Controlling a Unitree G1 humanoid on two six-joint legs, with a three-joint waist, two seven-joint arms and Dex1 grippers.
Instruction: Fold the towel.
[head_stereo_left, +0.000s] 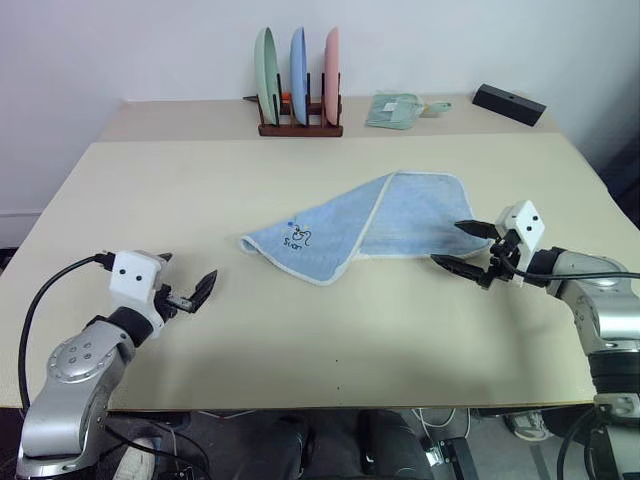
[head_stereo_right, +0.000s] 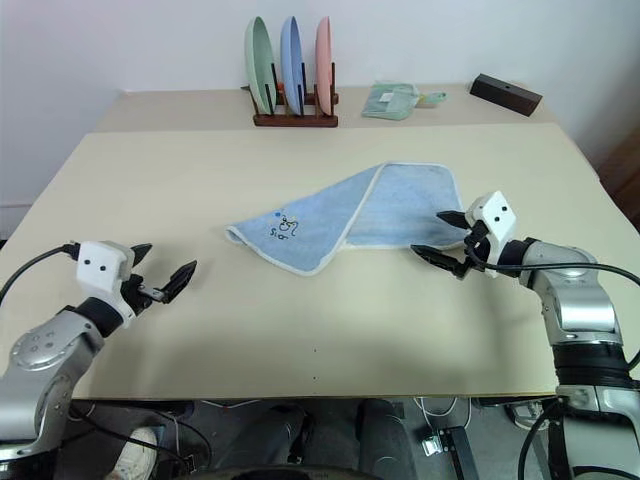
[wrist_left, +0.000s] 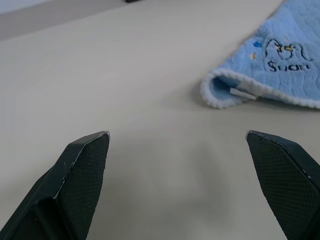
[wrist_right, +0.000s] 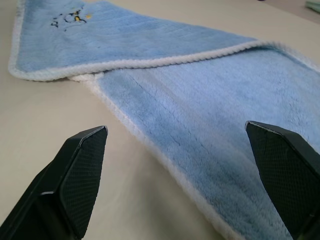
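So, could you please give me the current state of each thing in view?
towel: partly folded, one layer lying askew over the other, flat on the table, not held.
left pincer: open, empty.
right pincer: open, empty, at the towel's edge.
plates: upright in the rack.
green cloth: folded.

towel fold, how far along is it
Done: the towel lies on the table with one part already folded over, the embroidered corner on top, but the edges are skewed. In hand: nothing; the left gripper is open and well clear of the towel, and the right gripper is open just off its near right edge. Left: squaring up that fold and probably folding again.
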